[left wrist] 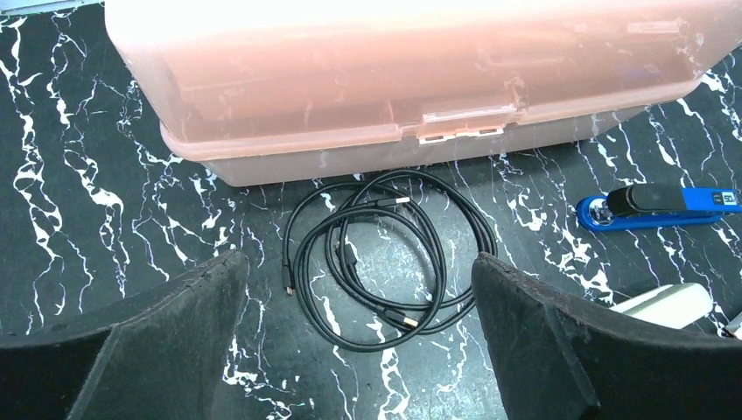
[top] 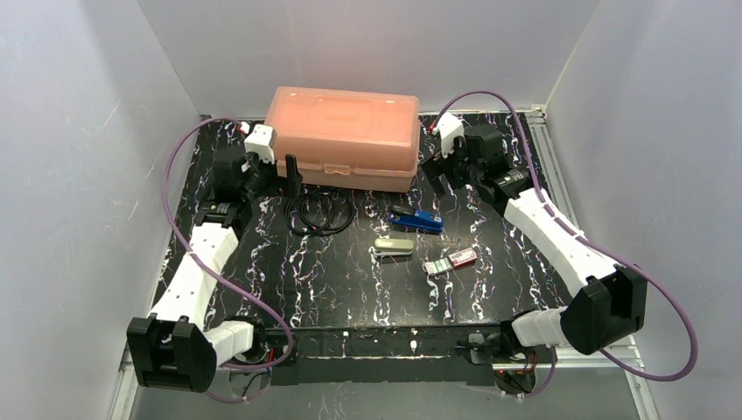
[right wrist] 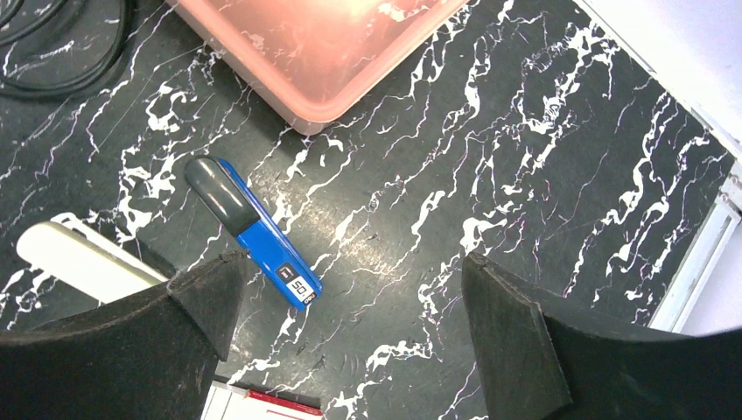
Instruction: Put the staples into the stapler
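The staples box [top: 451, 260], small and pink-red with a white tray showing, lies on the black marbled table right of centre. Its corner shows at the bottom of the right wrist view [right wrist: 262, 407]. A blue stapler [top: 416, 220] lies behind it, and a pale grey stapler [top: 394, 248] lies to its left. Both staplers show in the right wrist view, blue [right wrist: 254, 232] and pale [right wrist: 83, 262]. My left gripper [left wrist: 354, 258] is open and empty over a coiled cable. My right gripper [right wrist: 352, 259] is open and empty above bare table, to the right of the blue stapler.
A large salmon plastic case [top: 343, 136] stands shut at the back centre. A coiled black cable [top: 322, 213] lies in front of it, under my left gripper [top: 290, 175]. A metal rail [right wrist: 700, 262] runs along the table's right edge. Grey walls enclose three sides.
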`<state>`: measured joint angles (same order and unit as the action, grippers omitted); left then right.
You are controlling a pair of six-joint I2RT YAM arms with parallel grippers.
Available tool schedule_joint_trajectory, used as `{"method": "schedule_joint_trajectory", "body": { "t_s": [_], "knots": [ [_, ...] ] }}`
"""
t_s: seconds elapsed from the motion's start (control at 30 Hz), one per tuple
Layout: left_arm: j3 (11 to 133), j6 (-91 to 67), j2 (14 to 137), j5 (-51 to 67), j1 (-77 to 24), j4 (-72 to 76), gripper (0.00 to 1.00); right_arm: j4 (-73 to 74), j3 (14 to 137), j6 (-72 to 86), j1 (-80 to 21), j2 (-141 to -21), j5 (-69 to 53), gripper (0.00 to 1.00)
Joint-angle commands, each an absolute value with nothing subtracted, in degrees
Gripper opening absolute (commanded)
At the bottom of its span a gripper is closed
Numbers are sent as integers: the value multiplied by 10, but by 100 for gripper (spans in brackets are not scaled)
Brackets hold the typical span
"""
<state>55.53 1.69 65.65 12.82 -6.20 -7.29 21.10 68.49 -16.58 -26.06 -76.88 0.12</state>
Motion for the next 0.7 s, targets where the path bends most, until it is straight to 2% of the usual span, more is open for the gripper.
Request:
{"method": "schedule_joint_trajectory", "body": {
  "t_s": [0.0, 0.37, 0.67],
  "knots": [
    [522, 8, 603, 123, -58, -16, 98, 181, 710, -139, -256, -735, 8, 99],
    [571, 50, 531, 101, -56, -97, 98, 119, 676, -137, -250, -654, 122, 99],
    [590, 79, 450, 138, -56, -174, 98, 138, 679, -118, -215, -610, 109, 99]
  ]
}}
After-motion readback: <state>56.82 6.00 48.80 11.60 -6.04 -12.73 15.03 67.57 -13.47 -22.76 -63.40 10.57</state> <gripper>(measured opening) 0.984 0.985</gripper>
